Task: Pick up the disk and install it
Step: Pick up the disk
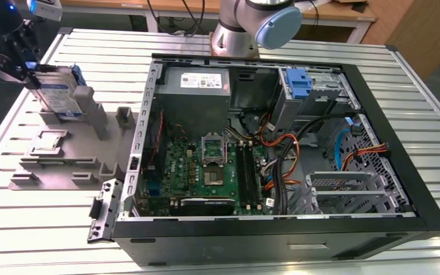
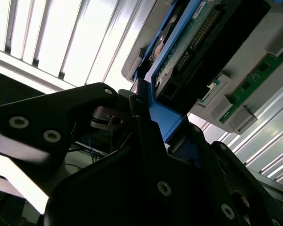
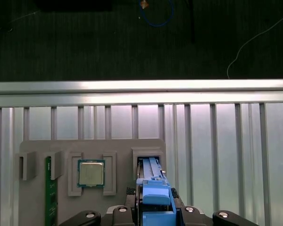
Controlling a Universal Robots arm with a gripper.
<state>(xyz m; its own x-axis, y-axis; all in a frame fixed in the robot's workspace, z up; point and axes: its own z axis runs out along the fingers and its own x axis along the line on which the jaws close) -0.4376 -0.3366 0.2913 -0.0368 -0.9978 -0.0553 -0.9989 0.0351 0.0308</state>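
Note:
The disk point(image 1: 59, 94) is a silver drive with a white-and-blue label in a blue carrier. It stands upright at the exterior view's far left, over the grey fixture plate point(image 1: 59, 166). My gripper point(image 1: 30, 66) is shut on its top edge. In the first wrist view the blue carrier point(image 3: 155, 195) runs from between my fingers down to a rectangular slot point(image 3: 148, 156) in the plate. It has not left the slot. The second wrist view shows the disk's green circuit side point(image 2: 179, 52) clamped by my black fingers point(image 2: 132, 101).
An open computer case point(image 1: 281, 229) fills the middle and right of the slatted table, with a blue-fronted drive bay point(image 1: 300, 83) at its back. A grey power supply box point(image 1: 193, 86) sits inside. The plate also holds a processor chip point(image 3: 91, 173) and a green memory stick point(image 3: 48, 188).

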